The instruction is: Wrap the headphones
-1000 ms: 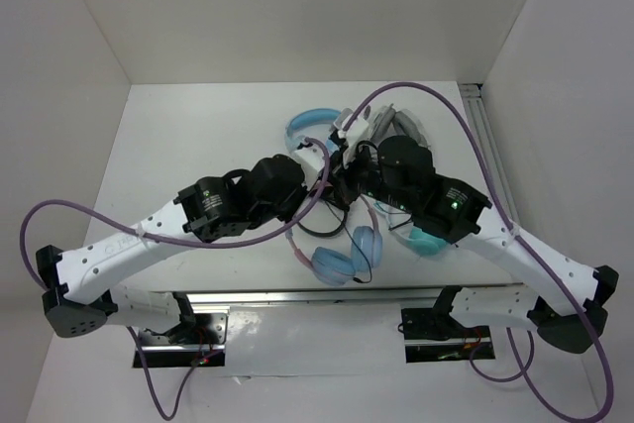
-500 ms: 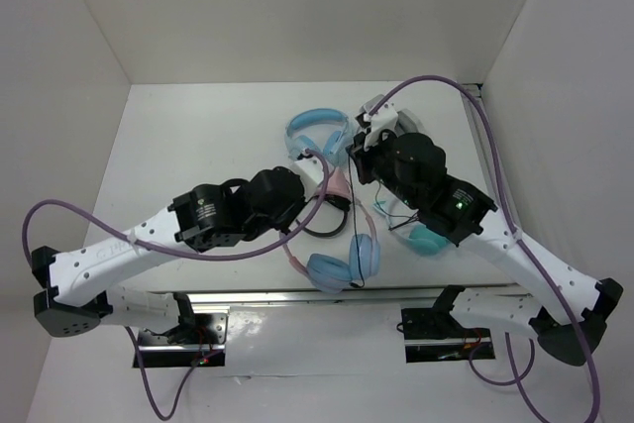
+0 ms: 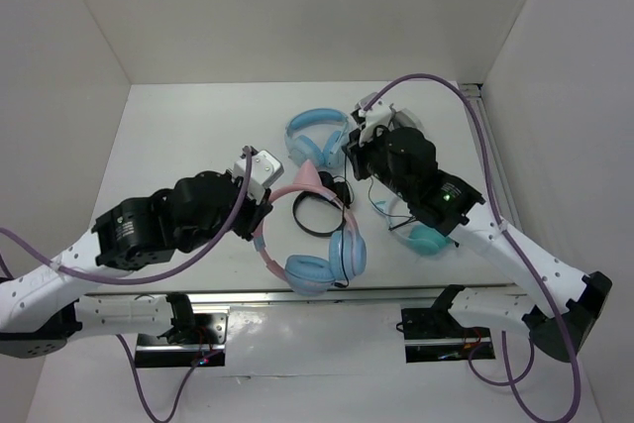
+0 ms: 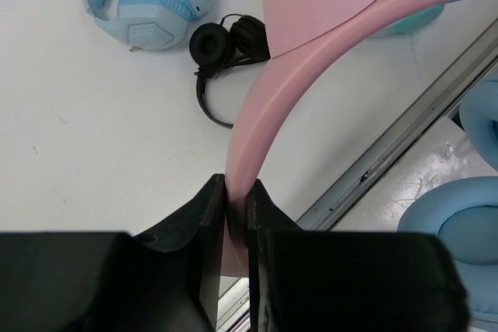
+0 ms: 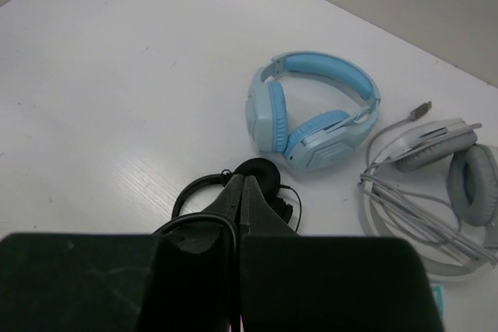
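The headphones (image 3: 297,245) have a pink cat-eared headband (image 4: 268,91) and light blue ear cups (image 3: 309,272), and are held in the air above the table's front part. My left gripper (image 4: 237,184) is shut on the headband's upper left part (image 3: 260,240). One ear cup (image 4: 467,231) hangs past the front rail. My right gripper (image 5: 243,180) is shut, with the thin dark cable (image 5: 199,216) looping over its left finger into the seam between its jaws. In the top view this gripper (image 3: 345,175) is just right of the cat ears.
Small black headphones (image 5: 261,167) lie just beyond the right fingertips. All-blue headphones (image 3: 315,131) rest behind them. White-grey headphones with a bundled cable (image 5: 451,169) lie at the back right. Teal-cupped headphones (image 3: 426,238) sit under the right arm. A metal rail (image 4: 405,138) runs along the front edge.
My left arm has drawn back to the left, carrying the headband and turning the headphones. My right gripper has moved back, away from the ear cups.
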{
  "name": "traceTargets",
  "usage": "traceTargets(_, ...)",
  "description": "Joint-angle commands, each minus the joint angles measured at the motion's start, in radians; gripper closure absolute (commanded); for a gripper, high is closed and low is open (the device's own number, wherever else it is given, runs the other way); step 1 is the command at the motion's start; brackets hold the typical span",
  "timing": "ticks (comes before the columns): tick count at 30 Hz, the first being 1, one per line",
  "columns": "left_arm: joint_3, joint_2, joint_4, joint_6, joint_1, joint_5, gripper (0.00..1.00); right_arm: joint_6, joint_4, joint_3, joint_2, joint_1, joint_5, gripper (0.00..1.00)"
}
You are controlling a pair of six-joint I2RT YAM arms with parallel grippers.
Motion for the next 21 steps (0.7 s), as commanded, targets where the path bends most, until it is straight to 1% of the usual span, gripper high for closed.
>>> traceTargets(1,0.058,-0.05,0.076,-0.022,-0.012,0.139,1.0,0.018,0.106,-0.008,0.018,-0.012,-0.005,1.0)
traceTargets(5,0.067,-0.102,0.141,-0.058,-0.012,0.162,1.0,0.018,0.13,-0.037,0.018,-0.021,-0.063,1.0)
traceTargets(9,0.067,-0.162,0.23,-0.108,-0.012,0.148,1.0,-0.002,0.218,-0.108,-0.005,-0.021,-0.175,1.0)
traceTargets(11,0.078,-0.171,0.259,-0.137,-0.012,0.124,1.0,-0.014,0.259,-0.142,-0.015,-0.021,-0.27,0.97)
traceTargets(12,0.078,-0.182,0.271,-0.147,-0.012,0.109,1.0,-0.026,0.271,-0.151,-0.026,-0.031,-0.302,0.92)
traceTargets(13,0.078,-0.192,0.28,-0.161,-0.012,0.087,1.0,-0.036,0.285,-0.166,-0.026,-0.031,-0.366,0.91)
traceTargets(14,0.078,-0.192,0.299,-0.172,-0.012,0.073,1.0,-0.036,0.299,-0.166,-0.026,-0.031,-0.392,0.91)
traceTargets(17,0.078,-0.22,0.334,-0.204,-0.012,0.039,1.0,-0.027,0.375,-0.218,-0.035,-0.031,-0.484,0.91)
traceTargets(21,0.069,-0.231,0.334,-0.253,-0.012,-0.014,1.0,0.027,0.55,-0.292,-0.023,-0.031,-0.597,0.9)
